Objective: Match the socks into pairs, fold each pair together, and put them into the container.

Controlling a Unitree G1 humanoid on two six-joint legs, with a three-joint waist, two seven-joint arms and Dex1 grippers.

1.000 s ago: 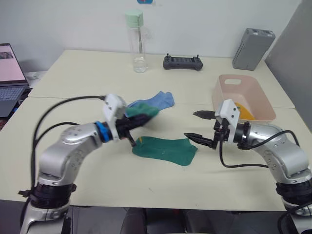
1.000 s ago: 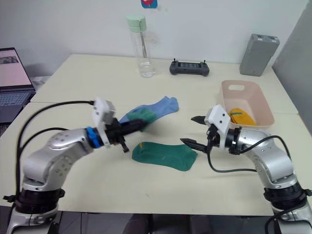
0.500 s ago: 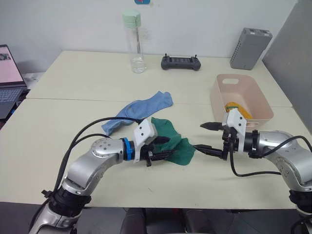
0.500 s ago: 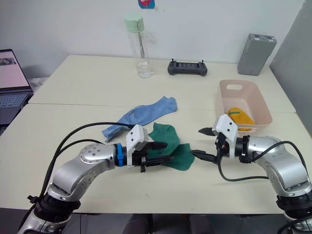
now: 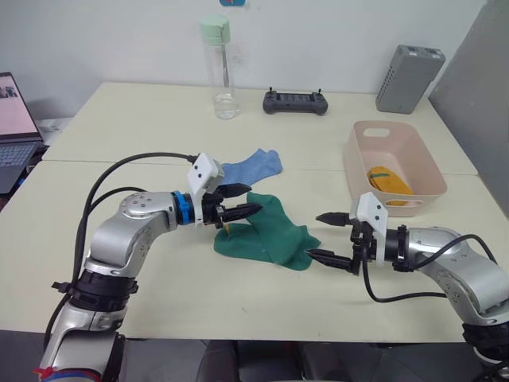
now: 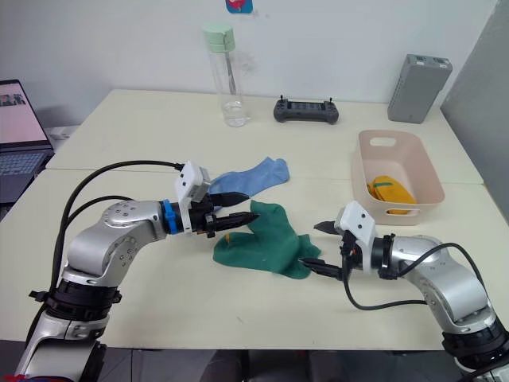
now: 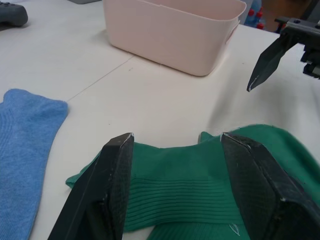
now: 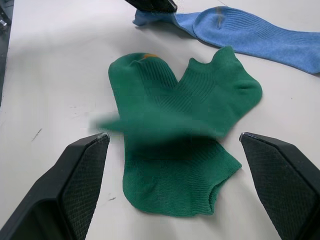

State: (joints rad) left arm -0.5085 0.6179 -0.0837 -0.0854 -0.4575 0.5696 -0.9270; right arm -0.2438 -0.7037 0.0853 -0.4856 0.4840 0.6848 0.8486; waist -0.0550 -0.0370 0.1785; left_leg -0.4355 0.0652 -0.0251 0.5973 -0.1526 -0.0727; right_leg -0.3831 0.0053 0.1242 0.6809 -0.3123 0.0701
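Observation:
Two dark green socks (image 5: 266,237) lie overlapped and crossed on the table's middle, also seen in the right wrist view (image 8: 180,135). My left gripper (image 5: 240,200) hovers open at their left end with nothing between its fingers (image 7: 114,190). My right gripper (image 5: 315,236) stands wide open just right of the green socks, empty. A light blue sock (image 5: 253,165) lies behind the left gripper. The pink container (image 5: 362,153) sits at the right with a yellow sock (image 5: 387,181) inside.
At the back stand a clear bottle with a green lid (image 5: 218,68), a black controller (image 5: 295,101) and a grey upright box (image 5: 407,78). A laptop (image 5: 12,119) sits at the far left. A cable loops from my left arm.
My left gripper carried a green sock onto the other green one, opened and let it go, then drew back left. My right gripper stayed open beside them.

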